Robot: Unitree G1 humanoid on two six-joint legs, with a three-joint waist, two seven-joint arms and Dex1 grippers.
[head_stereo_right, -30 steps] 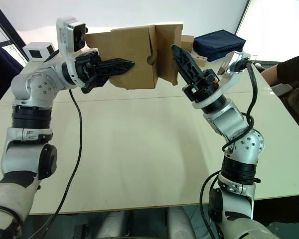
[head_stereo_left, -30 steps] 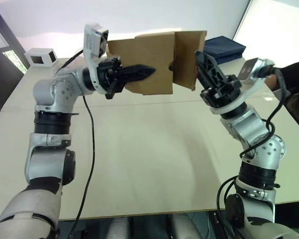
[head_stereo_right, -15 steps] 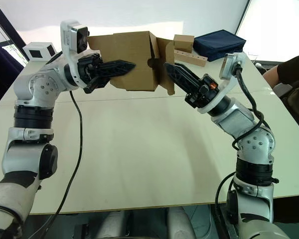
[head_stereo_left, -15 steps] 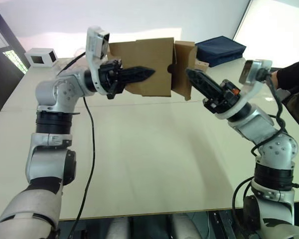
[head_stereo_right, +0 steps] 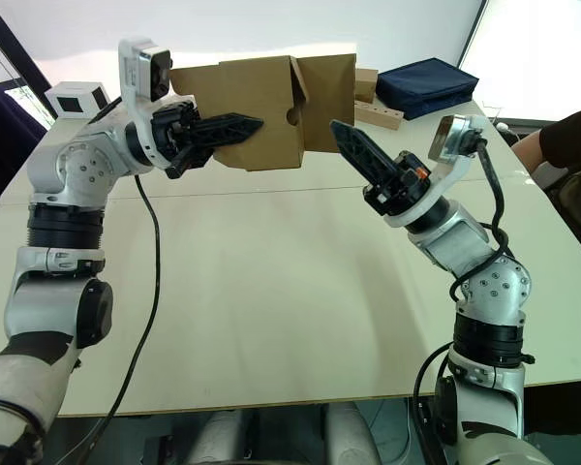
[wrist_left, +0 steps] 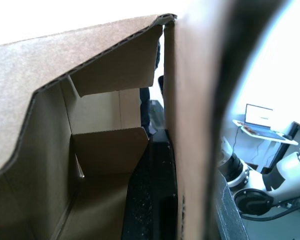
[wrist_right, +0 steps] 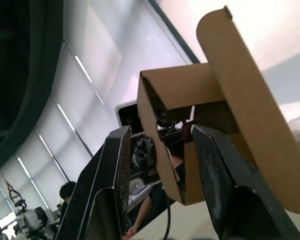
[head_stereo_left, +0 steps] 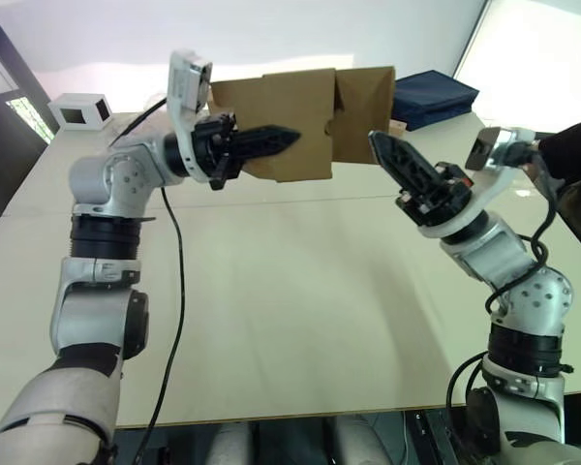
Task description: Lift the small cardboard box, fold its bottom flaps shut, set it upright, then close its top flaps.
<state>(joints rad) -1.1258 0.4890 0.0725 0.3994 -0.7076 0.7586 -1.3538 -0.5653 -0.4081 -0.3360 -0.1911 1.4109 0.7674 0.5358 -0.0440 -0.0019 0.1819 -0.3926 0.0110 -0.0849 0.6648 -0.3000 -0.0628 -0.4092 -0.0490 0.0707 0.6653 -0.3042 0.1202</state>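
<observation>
Left eye view: left pincer (head_stereo_left: 271, 141) still clamps the small cardboard box (head_stereo_left: 281, 121), while the parted, empty right pincer (head_stereo_left: 392, 155) has withdrawn, its flap (head_stereo_left: 363, 111) swinging open again.

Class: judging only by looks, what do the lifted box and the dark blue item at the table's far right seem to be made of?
Small cardboard box: matte brown corrugated cardboard; the left wrist view shows fluted cut edges. Dark blue item: probably soft fabric, a padded case or bag, judging by its rounded, slightly sagging edges; not certain.
</observation>
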